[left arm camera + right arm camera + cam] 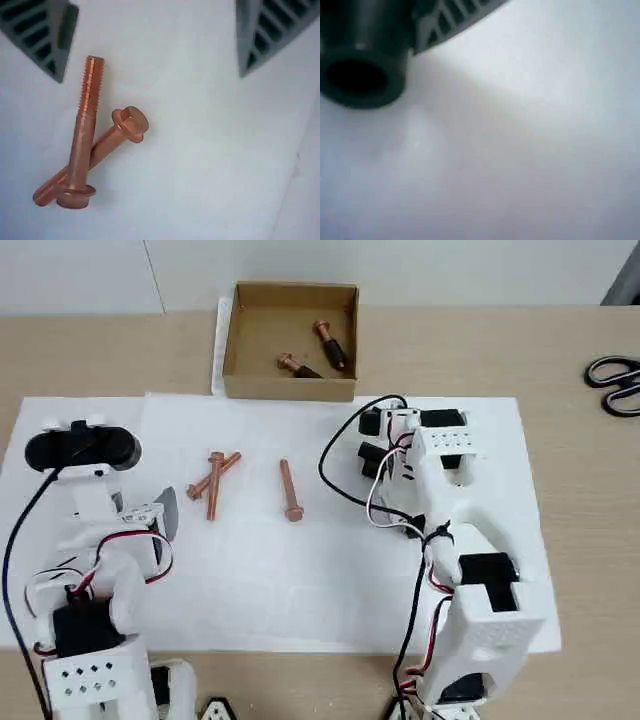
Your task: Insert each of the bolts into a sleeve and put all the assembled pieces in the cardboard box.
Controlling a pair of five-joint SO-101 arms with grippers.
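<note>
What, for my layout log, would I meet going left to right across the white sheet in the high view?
In order: left arm, crossed pair of bolts, single bolt, right arm.

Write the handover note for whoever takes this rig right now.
Left gripper: open, above two crossed bolts on the paper.
Right gripper: shut on a black sleeve, above the paper.
Third bolt: lies alone beside the crossed pair.
Done: two assembled pieces in the cardboard box.
Left: three bolts to sleeve and box.
</note>
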